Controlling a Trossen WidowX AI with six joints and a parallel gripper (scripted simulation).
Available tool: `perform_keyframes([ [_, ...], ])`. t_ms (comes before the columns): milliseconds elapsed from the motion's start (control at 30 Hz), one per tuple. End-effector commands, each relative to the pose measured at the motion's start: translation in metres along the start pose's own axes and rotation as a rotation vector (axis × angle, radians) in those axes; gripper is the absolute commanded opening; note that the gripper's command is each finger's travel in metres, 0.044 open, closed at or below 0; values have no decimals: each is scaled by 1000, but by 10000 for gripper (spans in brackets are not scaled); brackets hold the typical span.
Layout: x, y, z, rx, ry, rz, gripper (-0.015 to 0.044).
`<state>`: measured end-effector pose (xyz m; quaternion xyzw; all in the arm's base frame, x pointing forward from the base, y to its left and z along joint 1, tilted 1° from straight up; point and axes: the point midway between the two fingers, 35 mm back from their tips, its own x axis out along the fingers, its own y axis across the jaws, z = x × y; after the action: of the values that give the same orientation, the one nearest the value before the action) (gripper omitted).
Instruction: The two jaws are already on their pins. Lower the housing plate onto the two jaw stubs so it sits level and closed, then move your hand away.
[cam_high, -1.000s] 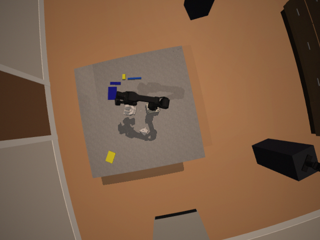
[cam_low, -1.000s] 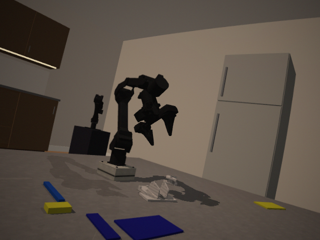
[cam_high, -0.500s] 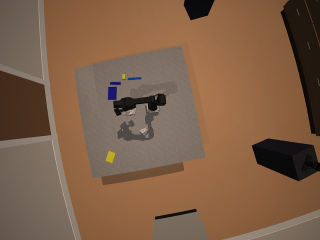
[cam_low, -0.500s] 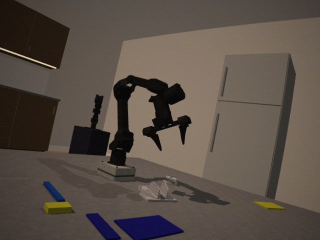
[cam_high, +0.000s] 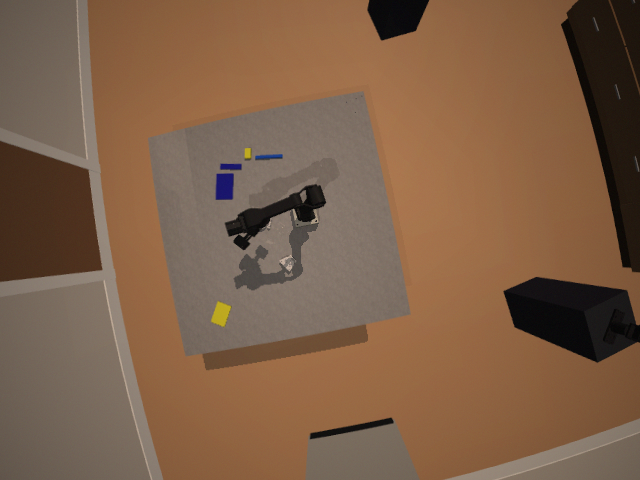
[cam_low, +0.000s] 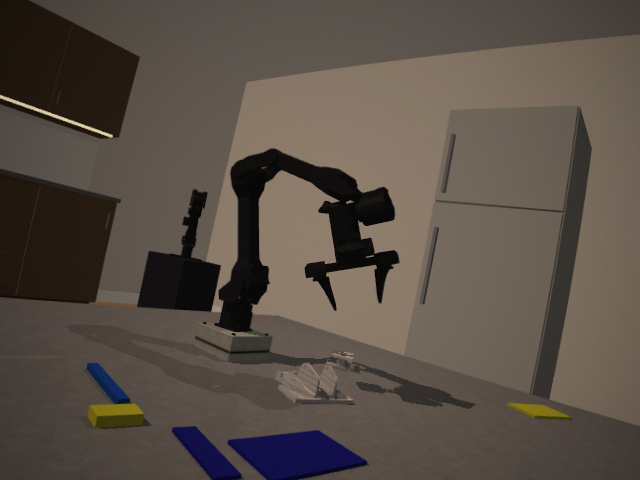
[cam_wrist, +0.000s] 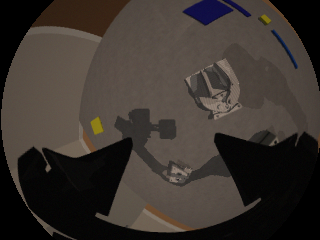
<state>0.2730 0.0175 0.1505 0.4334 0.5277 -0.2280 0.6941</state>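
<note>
1. Nearest in the exterior view, a flat navy square (cam_high: 224, 186) (cam_low: 297, 454) (cam_wrist: 208, 11) lies low in the centre of the frame, with a navy strip (cam_high: 230, 166) (cam_low: 206, 453) (cam_wrist: 237, 7) just beside it.
2. At lower left are a yellow block (cam_high: 248, 153) (cam_low: 116, 415) (cam_wrist: 265, 19) and, beyond it, a blue bar (cam_high: 268, 156) (cam_low: 107, 382) (cam_wrist: 285, 49). None of these seems needed.
3. Farther back, right of lower centre, sits the pale jaw assembly (cam_high: 267, 225) (cam_low: 308, 382) (cam_wrist: 215, 90), two pointed pieces rising from a flat base.
4. Just behind it, a small pale piece (cam_high: 287, 262) (cam_low: 342, 356) (cam_wrist: 177, 172) rests apart from the assembly; I take it for the housing plate, though its detail is too small to confirm. The closing step is not yet done.
5. The black gripper (cam_high: 253, 233) (cam_low: 357, 305) (cam_wrist: 174, 140) hangs above both, right of centre, fingers spread wide with nothing between them.
6. Likely troubles: a finger could clip an upright jaw if it travels low, knocking it off its pin; an off-centre grasp could tilt the plate, so one stub catches and it sits crooked; pressing then could spread the jaws; opening before the plate seats, or withdrawing sideways, could drag it loose.
7. Farthest, the refrigerator (cam_high: 356, 452) (cam_low: 506, 160) fills the right of the exterior frame, out of play.
</note>
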Motion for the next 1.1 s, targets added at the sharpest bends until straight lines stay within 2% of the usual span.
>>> perform_keyframes([
  [0, 5, 7, -12, -98, 20, -18, 440],
  [1067, 50, 32, -145, -982, 232, -173, 440],
])
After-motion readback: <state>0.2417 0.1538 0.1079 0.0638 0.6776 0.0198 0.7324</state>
